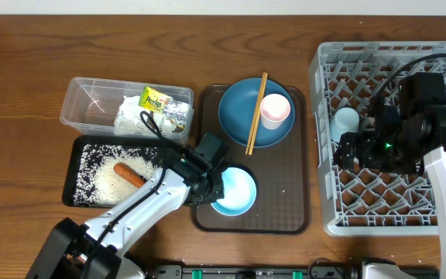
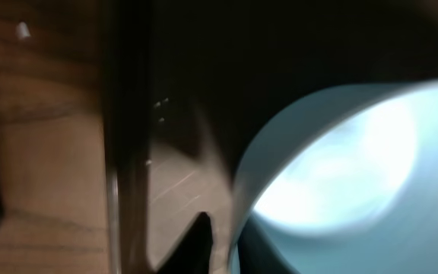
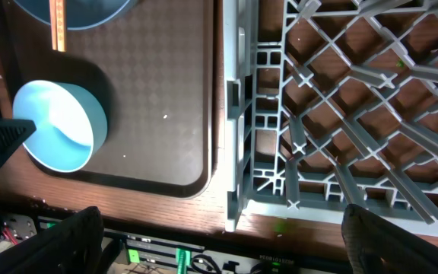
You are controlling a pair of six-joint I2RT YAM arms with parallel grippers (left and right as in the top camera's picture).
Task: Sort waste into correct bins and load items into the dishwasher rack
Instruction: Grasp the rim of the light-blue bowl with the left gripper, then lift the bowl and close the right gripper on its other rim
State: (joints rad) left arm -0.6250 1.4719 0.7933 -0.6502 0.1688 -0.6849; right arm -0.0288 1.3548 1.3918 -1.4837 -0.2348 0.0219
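Note:
My left gripper is shut on the left rim of the light-blue bowl, which sits tilted at the front of the brown tray. The dark-blue plate holds the chopsticks and the pale-pink cup. The light-blue cup stands in the grey rack. My right gripper is open and empty over the rack's front left. The clear tub holds the napkin and snack packet. The black tray holds rice and the carrot.
The brown tray lies between the bins and the rack, its right edge close to the rack's left wall. Bare wooden table lies behind the tub and along the front edge. The left arm reaches in from the front left.

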